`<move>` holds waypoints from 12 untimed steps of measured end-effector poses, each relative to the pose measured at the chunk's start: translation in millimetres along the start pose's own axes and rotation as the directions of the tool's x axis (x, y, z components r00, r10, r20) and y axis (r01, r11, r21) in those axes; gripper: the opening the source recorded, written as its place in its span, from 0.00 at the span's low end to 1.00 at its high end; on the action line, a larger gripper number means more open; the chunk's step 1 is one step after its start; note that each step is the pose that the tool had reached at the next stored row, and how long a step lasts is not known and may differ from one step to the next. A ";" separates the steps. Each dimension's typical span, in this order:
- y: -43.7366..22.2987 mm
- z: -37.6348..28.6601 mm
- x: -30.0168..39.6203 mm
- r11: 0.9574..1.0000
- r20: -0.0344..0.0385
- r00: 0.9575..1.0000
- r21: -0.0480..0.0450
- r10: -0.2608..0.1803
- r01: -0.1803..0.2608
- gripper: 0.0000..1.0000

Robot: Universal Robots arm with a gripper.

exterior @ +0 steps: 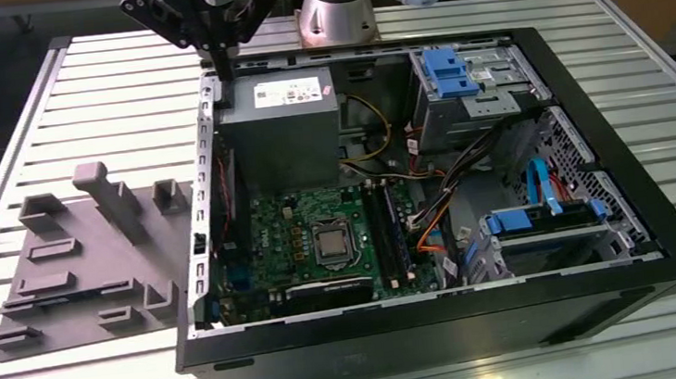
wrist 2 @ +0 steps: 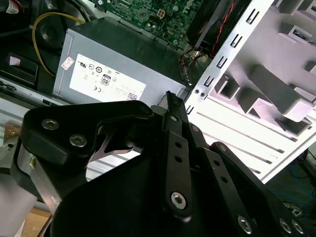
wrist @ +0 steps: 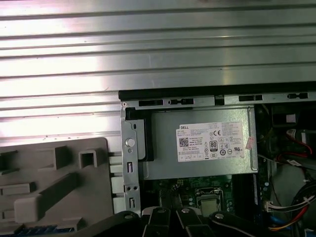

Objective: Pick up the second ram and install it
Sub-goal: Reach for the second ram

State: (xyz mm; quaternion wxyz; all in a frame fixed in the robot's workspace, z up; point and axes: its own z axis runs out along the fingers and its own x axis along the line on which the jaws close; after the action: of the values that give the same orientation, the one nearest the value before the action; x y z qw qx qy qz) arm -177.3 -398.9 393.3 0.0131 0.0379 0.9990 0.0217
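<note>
My gripper (exterior: 225, 72) hangs above the far corner of the open computer case (exterior: 638, 216), on the exterior view's left, just beside the grey power supply (exterior: 279, 125). In the second wrist view its black fingers meet at the tips (wrist 2: 170, 96) over the power supply's edge (wrist 2: 123, 64), so the gripper looks shut with nothing visible between the fingers. The second ram lies in the holders of the grey tray. The long black memory slots (exterior: 382, 232) lie on the green motherboard (exterior: 279, 228), nearer the case's front than the gripper.
A grey plastic tray (exterior: 79, 270) with raised blocks lies on the slatted table outside the case, on the exterior view's left. Blue drive bays (exterior: 451, 71), cables and a processor socket (exterior: 332, 243) fill the case. The arm's base (exterior: 336, 13) stands behind the case.
</note>
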 end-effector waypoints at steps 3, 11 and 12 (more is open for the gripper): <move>-0.2 -0.1 2.3 1.000 0.000 1.000 0.000 0.000 0.000 0.11; -0.6 -0.2 8.4 1.000 0.000 1.000 0.000 0.000 0.000 0.11; -0.7 -0.2 9.0 1.000 0.000 1.000 0.000 0.000 0.000 0.11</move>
State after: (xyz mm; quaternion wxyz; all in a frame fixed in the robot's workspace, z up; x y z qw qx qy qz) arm -186.3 -398.9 393.3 0.0131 0.0379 0.9990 0.0217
